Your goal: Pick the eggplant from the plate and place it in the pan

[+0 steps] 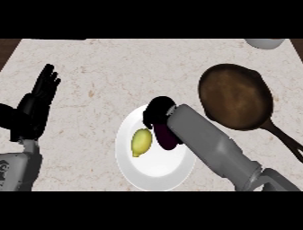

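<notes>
Counter's plate (155,173) holds eggplant (166,137), seemingly touching right hand (158,111) above it.

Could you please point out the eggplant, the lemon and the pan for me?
eggplant (167,138): head view, on its dark purple body beside the forearm.
lemon (141,142): head view, on the middle of its yellow skin.
pan (237,96): head view, on its bare brown bottom.

Marble counter (114,67) bears plate (140,168); pan (237,96).
</notes>
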`<move>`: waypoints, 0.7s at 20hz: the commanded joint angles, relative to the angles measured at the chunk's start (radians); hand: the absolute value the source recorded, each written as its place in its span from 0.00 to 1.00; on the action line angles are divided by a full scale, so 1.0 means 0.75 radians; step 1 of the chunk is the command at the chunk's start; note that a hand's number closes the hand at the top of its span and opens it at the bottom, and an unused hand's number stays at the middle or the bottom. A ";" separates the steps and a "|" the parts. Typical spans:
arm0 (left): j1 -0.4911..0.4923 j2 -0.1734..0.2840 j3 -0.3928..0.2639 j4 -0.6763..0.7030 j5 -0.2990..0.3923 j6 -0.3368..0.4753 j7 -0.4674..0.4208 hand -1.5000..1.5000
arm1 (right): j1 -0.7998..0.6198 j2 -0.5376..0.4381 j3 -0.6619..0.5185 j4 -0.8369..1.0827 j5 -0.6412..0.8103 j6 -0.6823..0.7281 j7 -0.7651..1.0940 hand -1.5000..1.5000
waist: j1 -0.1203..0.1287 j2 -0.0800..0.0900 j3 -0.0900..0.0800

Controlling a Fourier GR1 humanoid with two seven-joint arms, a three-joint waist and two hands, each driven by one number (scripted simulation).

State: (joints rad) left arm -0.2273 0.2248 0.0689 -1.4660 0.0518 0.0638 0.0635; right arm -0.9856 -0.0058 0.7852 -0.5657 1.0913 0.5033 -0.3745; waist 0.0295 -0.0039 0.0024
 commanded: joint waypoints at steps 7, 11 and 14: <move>0.027 -0.003 0.035 0.011 -0.007 0.048 0.017 0.50 | 0.072 0.008 -0.634 0.076 -0.344 -0.293 0.922 1.00 | -0.112 -0.021 0.000; 0.002 0.010 0.019 0.015 -0.021 0.037 0.031 0.50 | -0.037 0.008 -0.690 -0.048 -0.323 -0.638 1.281 1.00 | -0.053 -0.029 -0.002; -0.004 -0.013 -0.009 0.018 -0.007 0.008 0.021 0.50 | -0.115 0.008 -0.647 -0.142 -0.269 -0.837 1.539 1.00 | -0.006 -0.028 -0.006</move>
State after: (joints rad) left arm -0.2216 0.2224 0.0761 -1.4554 0.0449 0.0807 0.0790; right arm -1.0184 -0.0004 0.3122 -0.6057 0.8718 0.0563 0.5503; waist -0.0043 -0.0241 -0.0004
